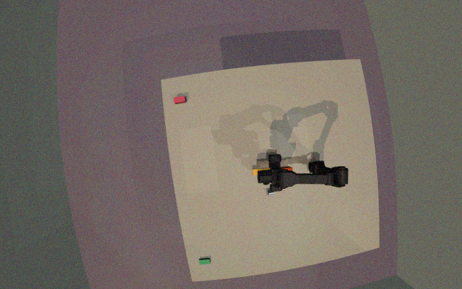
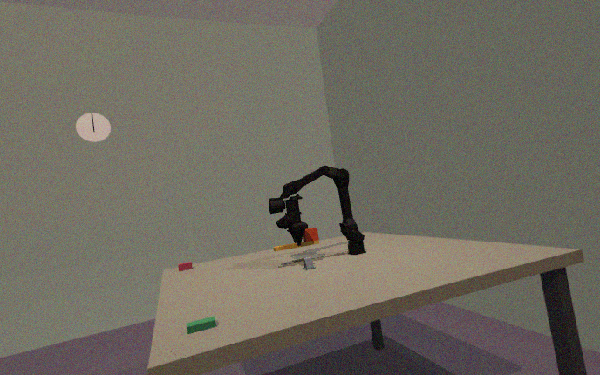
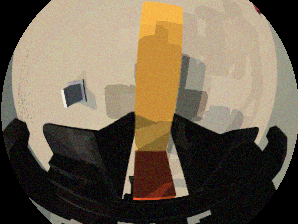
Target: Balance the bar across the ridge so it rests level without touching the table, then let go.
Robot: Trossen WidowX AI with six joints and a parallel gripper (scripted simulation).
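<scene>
The long yellow-orange bar [image 1: 255,172] [image 2: 282,248] [image 3: 159,75] carries a red-orange block [image 1: 289,169] [image 2: 311,235] [image 3: 154,172] at its end toward the arm's base. My gripper [image 2: 298,243] [image 3: 152,117] points down and is shut on the bar, nearer the block end than the plain end. The bar hangs above the table, its shadow apart from it in the exterior view. The small grey ridge [image 1: 270,193] [image 2: 309,263] [image 3: 74,94] stands on the table to one side of the bar, at the left in the wrist view. Nothing rests on it.
A red block [image 1: 179,99] [image 2: 185,266] lies near one far corner of the table [image 1: 238,231] [image 2: 265,300]. A green block [image 1: 204,261] [image 2: 201,325] lies near another corner. The arm's base [image 2: 356,245] stands beyond the block end of the bar.
</scene>
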